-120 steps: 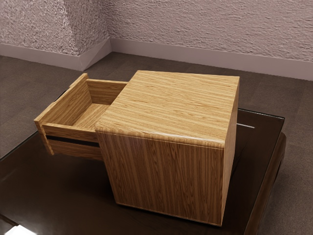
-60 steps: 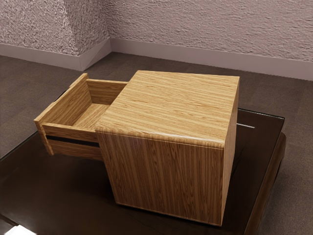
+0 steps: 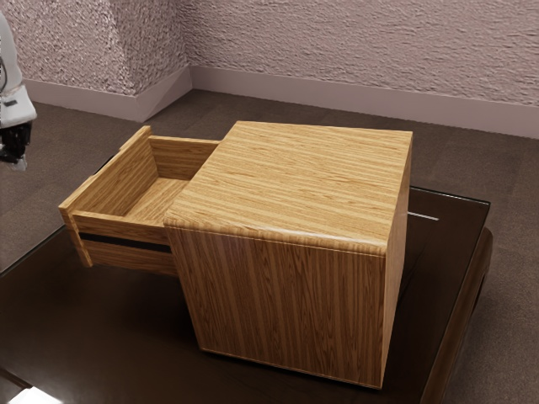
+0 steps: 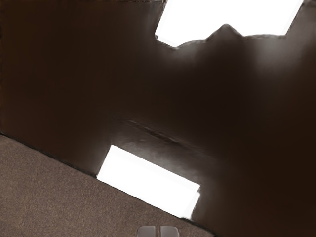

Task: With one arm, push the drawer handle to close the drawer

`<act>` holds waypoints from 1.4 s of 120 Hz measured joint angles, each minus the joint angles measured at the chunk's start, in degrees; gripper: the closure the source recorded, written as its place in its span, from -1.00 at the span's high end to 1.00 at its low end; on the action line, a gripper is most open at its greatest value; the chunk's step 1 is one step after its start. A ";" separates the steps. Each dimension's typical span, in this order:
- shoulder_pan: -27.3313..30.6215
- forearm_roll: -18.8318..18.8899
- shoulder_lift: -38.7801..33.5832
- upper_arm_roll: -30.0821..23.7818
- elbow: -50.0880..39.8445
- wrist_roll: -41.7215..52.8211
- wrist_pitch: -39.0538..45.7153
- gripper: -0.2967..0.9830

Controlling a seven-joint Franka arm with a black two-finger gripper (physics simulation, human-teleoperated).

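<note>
The open drawer (image 3: 122, 227) is pointed from the cabinet (image 3: 295, 177) toward the exterior view's left, its front's long axis slanted near to far; apart from it, the hand (image 3: 15, 156) is nearly closed, empty.

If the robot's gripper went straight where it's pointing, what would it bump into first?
My gripper would probably meet the dark table first, maybe near its edge; depth is hard to judge.

Striped-grain wooden cabinet (image 3: 286, 189), glossy dark table (image 3: 126, 337).
</note>
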 joint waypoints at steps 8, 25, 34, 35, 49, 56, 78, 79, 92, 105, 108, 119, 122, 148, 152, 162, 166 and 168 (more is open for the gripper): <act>-0.30 -1.88 -0.09 -0.79 -0.10 1.61 1.22 -0.69; -0.56 -6.14 -0.84 -3.08 -2.21 4.55 3.62 -0.69; -0.61 -7.63 -0.85 -3.97 -2.87 5.84 4.91 -0.69; -0.63 -7.75 -0.83 -4.05 -2.90 5.97 5.04 -0.69; -1.68 -9.40 -0.30 -4.55 -3.31 7.60 6.88 -0.69; -1.93 -10.47 -0.09 -4.60 -4.69 8.31 8.02 -0.69; -4.01 -13.91 0.02 -4.65 -5.91 10.11 11.48 -0.69; -4.11 -14.06 0.03 -4.64 -6.01 10.18 11.66 -0.69; -5.64 -15.74 0.28 -4.67 -6.53 11.00 13.64 -0.69; -7.42 -17.09 0.68 -4.70 -6.82 11.69 15.47 -0.69; -7.75 -17.43 0.88 -4.70 -7.02 11.83 15.84 -0.69; -9.03 -18.38 1.83 -4.84 -7.33 12.30 16.91 -0.69; -9.48 -18.56 1.92 -4.87 -7.36 12.41 17.14 -0.69; -14.26 -19.90 2.12 -4.96 -8.25 13.13 19.04 -0.69; -14.84 -20.02 2.12 -4.96 -8.35 13.21 19.34 -0.69; -16.16 -20.26 2.13 -4.96 -8.43 13.40 20.33 -0.69; -16.78 -20.34 2.13 -4.96 -8.44 13.46 20.86 -0.69; -17.11 -20.41 2.16 -4.96 -8.44 13.50 21.16 -0.69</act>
